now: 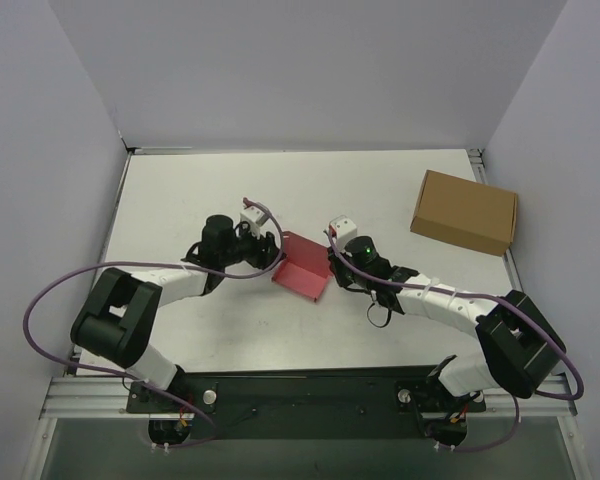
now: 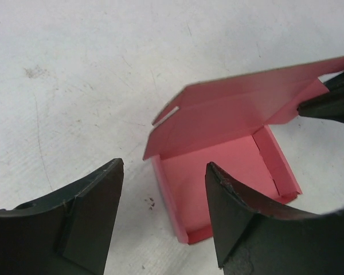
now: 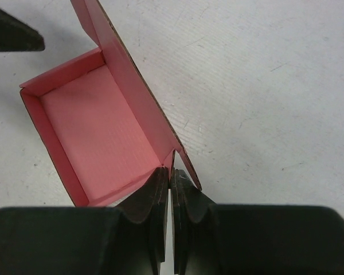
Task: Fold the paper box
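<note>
Finding the paper box (image 1: 302,265) near the middle of the table (image 1: 180,200), between the two grippers. Standing half folded, base flat on the surface, low side walls raised, one large flap tilting up over the open inside. Pinching the right edge of the card with the right gripper (image 3: 171,175), fingers pressed together on it. Holding the left gripper (image 2: 163,165) spread apart just beside the left side, gripping nothing. Seeing also a brown cardboard box (image 1: 465,212) well apart, at the far right.
</note>
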